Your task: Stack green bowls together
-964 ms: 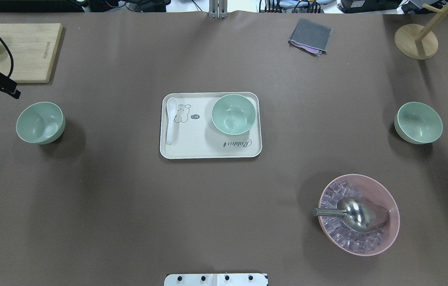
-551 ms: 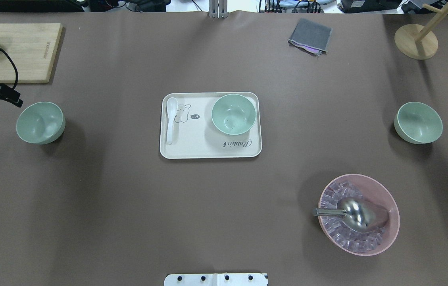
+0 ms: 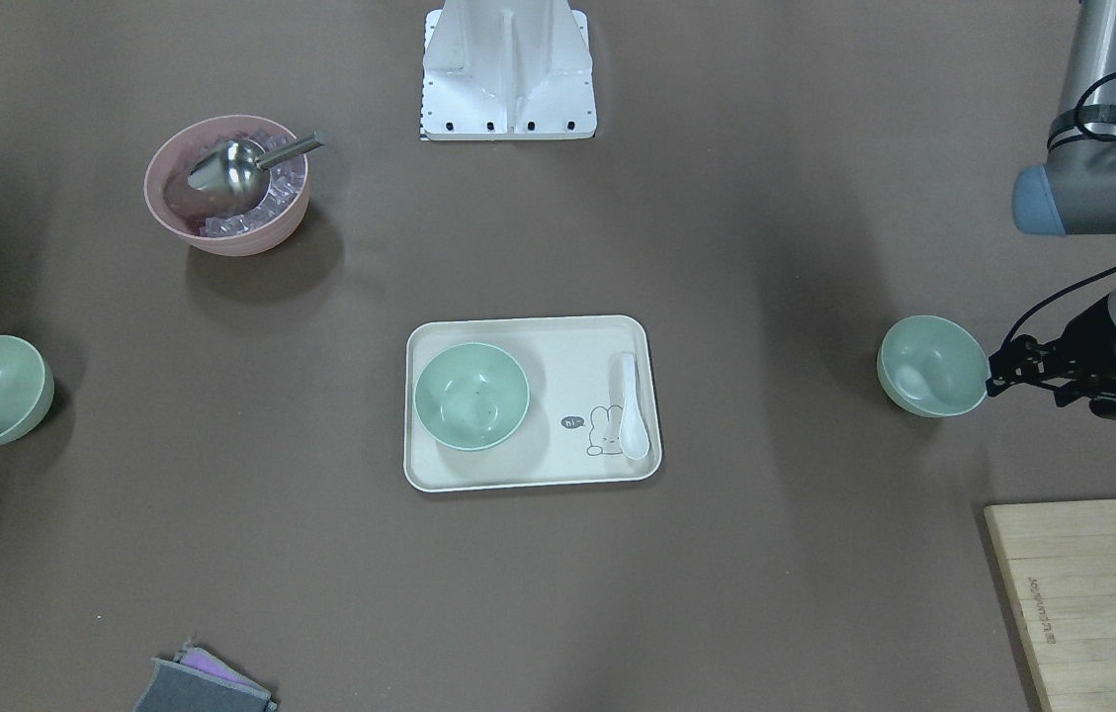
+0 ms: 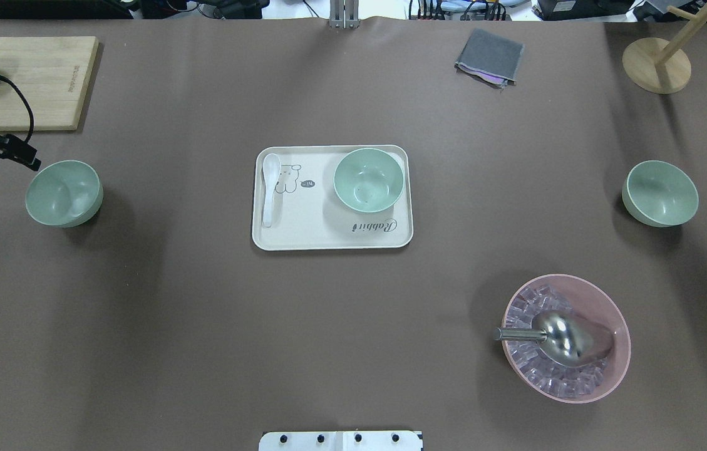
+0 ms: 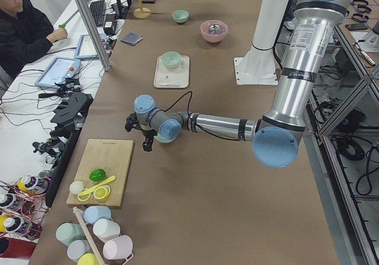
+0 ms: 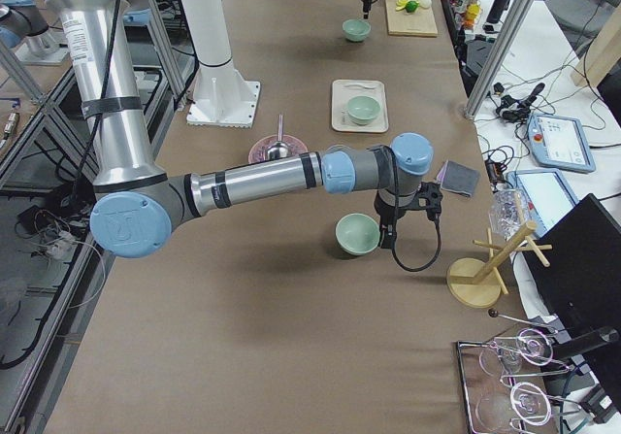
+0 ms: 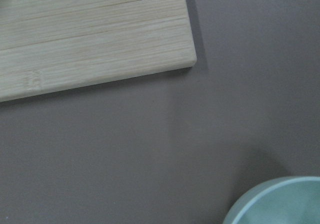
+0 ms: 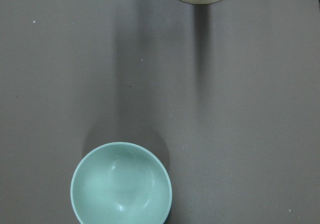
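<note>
Three pale green bowls stand apart. One bowl point(image 4: 64, 193) is at the left, one bowl point(image 4: 369, 180) sits on the cream tray point(image 4: 303, 235) in the middle, and one bowl point(image 4: 660, 193) is at the right. My left gripper point(image 3: 994, 384) hovers at the outer rim of the left bowl point(image 3: 933, 366), its fingers spread, holding nothing. The left wrist view shows that bowl's rim point(image 7: 280, 204) and a corner of the wooden board. My right gripper point(image 6: 387, 235) hangs beside the right bowl point(image 6: 357, 233); I cannot tell whether it is open. The right wrist view shows that bowl point(image 8: 121, 184) below, with no fingers in sight.
A white spoon point(image 4: 270, 188) lies on the tray. A pink bowl point(image 4: 566, 338) with ice and a metal scoop stands front right. A wooden board point(image 4: 46, 81) with lime pieces is at the back left. A grey cloth point(image 4: 491, 56) and a wooden stand point(image 4: 657, 66) are at the back.
My left gripper has moved nearer to the left bowl's rim. A small part of the right arm has come in at the overhead view's right edge. The bowls have not moved.
</note>
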Controlling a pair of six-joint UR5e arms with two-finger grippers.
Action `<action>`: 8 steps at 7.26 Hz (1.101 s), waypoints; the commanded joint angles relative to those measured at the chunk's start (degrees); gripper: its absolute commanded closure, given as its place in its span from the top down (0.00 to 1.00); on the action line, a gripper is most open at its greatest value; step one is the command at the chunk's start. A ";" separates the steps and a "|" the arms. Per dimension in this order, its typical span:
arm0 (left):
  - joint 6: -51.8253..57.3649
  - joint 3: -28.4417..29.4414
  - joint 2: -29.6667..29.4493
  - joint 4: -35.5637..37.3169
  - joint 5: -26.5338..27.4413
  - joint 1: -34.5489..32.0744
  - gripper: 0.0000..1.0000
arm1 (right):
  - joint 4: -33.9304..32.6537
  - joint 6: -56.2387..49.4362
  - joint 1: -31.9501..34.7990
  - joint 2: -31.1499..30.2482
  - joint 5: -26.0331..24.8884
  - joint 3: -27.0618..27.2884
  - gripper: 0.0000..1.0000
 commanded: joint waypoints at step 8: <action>0.02 -2.99 1.43 2.46 -5.03 2.52 0.00 | -0.29 1.51 -0.85 0.58 0.43 0.12 1.00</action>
